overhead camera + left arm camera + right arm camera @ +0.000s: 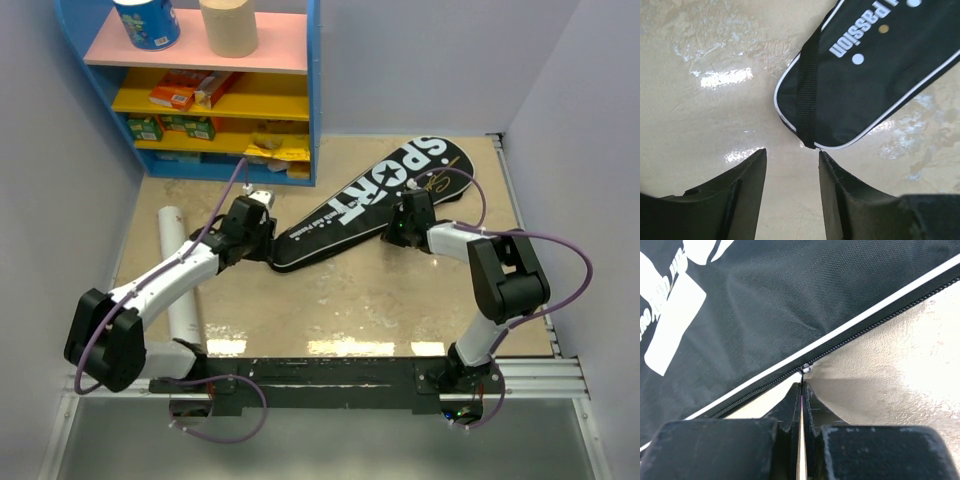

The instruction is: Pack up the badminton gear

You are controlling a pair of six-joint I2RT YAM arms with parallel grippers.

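Two grippers are at work on the black bag (370, 205) lettered SPORT, one at its narrow end and one midway along its near edge. The bag lies flat on the table (330, 300) on a diagonal, with its wide round end far and to the right and its narrow end near and more to the left. My left gripper (791, 152) is at the narrow end. Its fingers (747, 190) stand apart with a moderate gap, and between them I see only the bare table. The rounded tip of the bag, with its white piping and a black strap (807, 85) sewn across it, is just beyond my fingertips, very near the right one, but I cannot tell if it touches. My right gripper (802, 385) is at the near right edge of the bag, where the zipper runs beside the white piping. Its fingers are pressed together with only a hair of space, and their tips meet the small metal zipper slider (804, 369). Whether the pull tab is pinched between them I cannot tell. The long white tube (175, 250) lies at the left side of the table, pointing far to near, partly under my left arm and well apart from the bag. Behind it, at the far left, stands a blue shelf (312, 90) with coloured boxes and paper rolls.
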